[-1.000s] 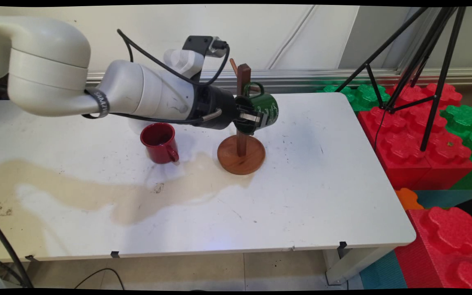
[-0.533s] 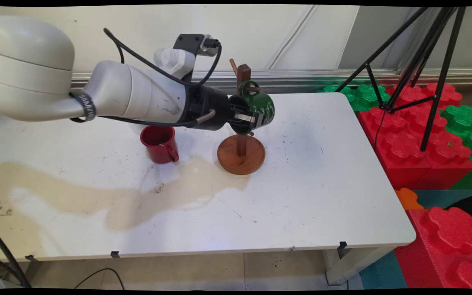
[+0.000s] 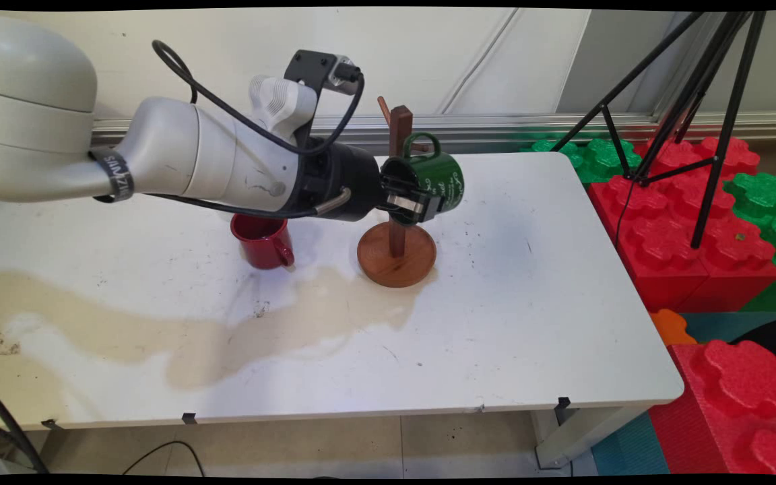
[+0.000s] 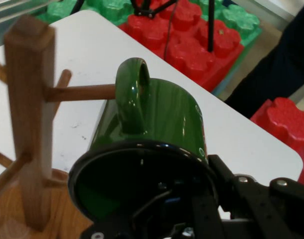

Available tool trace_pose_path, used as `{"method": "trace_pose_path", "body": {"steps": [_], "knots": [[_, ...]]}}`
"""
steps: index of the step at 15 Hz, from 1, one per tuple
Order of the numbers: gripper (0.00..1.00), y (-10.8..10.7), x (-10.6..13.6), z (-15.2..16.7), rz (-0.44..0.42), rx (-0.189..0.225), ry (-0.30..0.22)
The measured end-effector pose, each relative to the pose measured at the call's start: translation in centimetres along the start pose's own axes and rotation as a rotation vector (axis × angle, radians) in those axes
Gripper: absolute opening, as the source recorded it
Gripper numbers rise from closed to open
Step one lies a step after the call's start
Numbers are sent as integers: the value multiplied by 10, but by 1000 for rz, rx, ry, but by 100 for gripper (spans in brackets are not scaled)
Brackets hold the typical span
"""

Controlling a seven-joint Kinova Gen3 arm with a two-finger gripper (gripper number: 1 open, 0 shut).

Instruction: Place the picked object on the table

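Observation:
My gripper (image 3: pixel 409 201) is shut on the rim of a green mug (image 3: pixel 436 180), which lies on its side in the air with its handle (image 3: pixel 422 141) up. The mug hangs just right of the wooden mug tree (image 3: pixel 398 202), whose round base (image 3: pixel 396 259) rests on the table. In the hand view the green mug (image 4: pixel 157 129) fills the middle, its handle (image 4: pixel 132 94) close beside a peg (image 4: pixel 79 92) of the tree's post (image 4: pixel 30 114); the peg's tip ends behind the handle. A red mug (image 3: pixel 263 239) stands upright left of the tree, partly behind the arm.
The arm's wide tan shadow (image 3: pixel 192 330) runs across the white table (image 3: pixel 529 323) from the left edge to the tree's base. Red and green foam blocks (image 3: pixel 698 222) and a black tripod (image 3: pixel 698 101) stand off the table's right side.
The gripper with the green mug moved left toward the post, then shifted right and slightly up; the handle now sits higher beside the peg. The red mug and tree have stayed put.

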Motion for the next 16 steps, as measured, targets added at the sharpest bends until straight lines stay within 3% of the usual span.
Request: {"method": "trace_pose_path", "body": {"steps": [3, 5, 6, 10, 12, 16], "knots": [[0, 5, 2, -2, 58, -22, -14], [0, 17, 2, -4, 121, -100, -33], [0, 19, 3, -5, 152, -111, -37], [0, 0, 1, -12, 242, -2, -135], [0, -7, -1, -21, 270, -5, -181], [0, -5, 0, -48, 334, -44, -207]]}}
